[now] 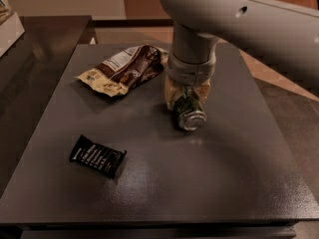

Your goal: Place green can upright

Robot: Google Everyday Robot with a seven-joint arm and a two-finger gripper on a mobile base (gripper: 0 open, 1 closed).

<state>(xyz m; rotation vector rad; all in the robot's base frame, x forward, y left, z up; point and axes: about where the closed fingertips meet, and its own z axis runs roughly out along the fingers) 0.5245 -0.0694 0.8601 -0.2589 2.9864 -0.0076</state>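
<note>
While a snack bag (123, 69) lies beside it and a black wrapper (97, 156) well apart, the gripper's (187, 103) fingers (171, 94) clasp the sideways green can (191, 117).

A dark grey desk (224, 183) with a faintly glossy, textured top is seen. A crumpled brown snack bag (122, 69) with a pale yellowish end and a white label panel is laid flat near the far edge, toward the far-left corner, just left of the gripper (187, 101), which is lowered over the desk's middle. A small black packet (97, 156) with white lettering is laid flat nearer the front-left corner, well apart from the bag. Beyond the left edge a darker, shinier tabletop (35, 59) is seen, with a pale box (7, 26) partly shown on it. Tan flooring (134, 35) is visible past the far edge.
</note>
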